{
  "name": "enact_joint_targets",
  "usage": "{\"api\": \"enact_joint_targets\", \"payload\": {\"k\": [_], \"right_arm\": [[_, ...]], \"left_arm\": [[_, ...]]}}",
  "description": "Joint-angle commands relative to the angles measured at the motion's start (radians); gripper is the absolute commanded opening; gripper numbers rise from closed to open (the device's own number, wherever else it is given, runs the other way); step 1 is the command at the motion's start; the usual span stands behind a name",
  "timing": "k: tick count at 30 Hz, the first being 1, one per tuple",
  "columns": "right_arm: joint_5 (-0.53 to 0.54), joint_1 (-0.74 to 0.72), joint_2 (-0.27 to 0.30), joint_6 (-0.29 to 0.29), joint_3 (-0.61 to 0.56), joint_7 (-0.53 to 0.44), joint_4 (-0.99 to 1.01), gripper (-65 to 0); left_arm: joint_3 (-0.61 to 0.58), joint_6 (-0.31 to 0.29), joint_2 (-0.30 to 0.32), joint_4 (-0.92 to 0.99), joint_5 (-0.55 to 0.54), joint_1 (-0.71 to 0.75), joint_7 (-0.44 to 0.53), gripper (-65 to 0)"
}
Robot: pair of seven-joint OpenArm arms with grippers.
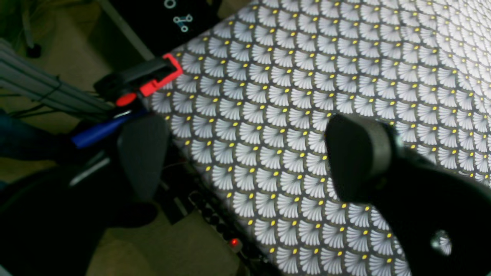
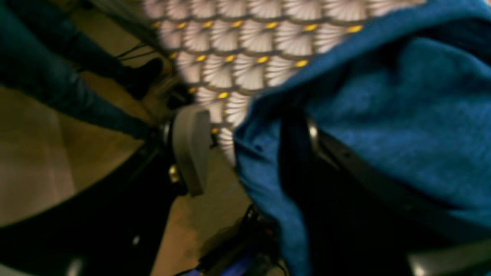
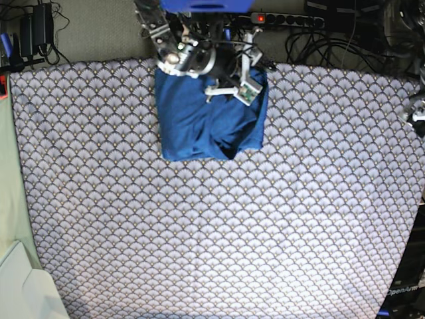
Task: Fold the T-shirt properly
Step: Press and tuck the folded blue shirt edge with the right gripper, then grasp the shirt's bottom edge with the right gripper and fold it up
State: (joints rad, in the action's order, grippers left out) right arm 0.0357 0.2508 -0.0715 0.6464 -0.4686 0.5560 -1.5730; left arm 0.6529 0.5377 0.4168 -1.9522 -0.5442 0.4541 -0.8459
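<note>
Blue shirt point(image 2: 383, 126) lies beneath my right gripper point(image 2: 245, 153), jaws seemingly apart; left gripper point(image 1: 245, 161) spread wide at three o'clock.

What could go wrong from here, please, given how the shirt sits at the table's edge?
1. The T-shirt lies beneath the right end effector, so lowering it carelessly might drag the fold open.
2. The bundle lies at the table's far edge; a tug could slide it off.
3. The left end effector hangs open over the table's patterned cloth, away from the shirt, and cannot steady it.
</note>
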Motion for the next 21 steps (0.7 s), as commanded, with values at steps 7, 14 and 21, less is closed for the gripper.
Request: {"api": "enact_joint_targets", "payload": {"k": [7, 14, 21], "right_arm": [[0.022, -0.012, 0.026, 0.006, -0.003, -0.012, -0.174, -32.4], [0.016, -0.078, 0.043, 0.005, 0.087, -0.006, -0.218, -32.3], [0.014, -0.23, 0.042, 0.005, 0.195, -0.006, -0.06, -32.3]], "left_arm": [[0.012, 0.003, 0.04, -0.014, 0.006, 0.004, 0.014, 0.0], [0.012, 0.003, 0.04, -0.014, 0.006, 0.008, 0.014, 0.0], [0.012, 0.003, 0.034, -0.014, 0.006, 0.01, 0.014, 0.0]]}}
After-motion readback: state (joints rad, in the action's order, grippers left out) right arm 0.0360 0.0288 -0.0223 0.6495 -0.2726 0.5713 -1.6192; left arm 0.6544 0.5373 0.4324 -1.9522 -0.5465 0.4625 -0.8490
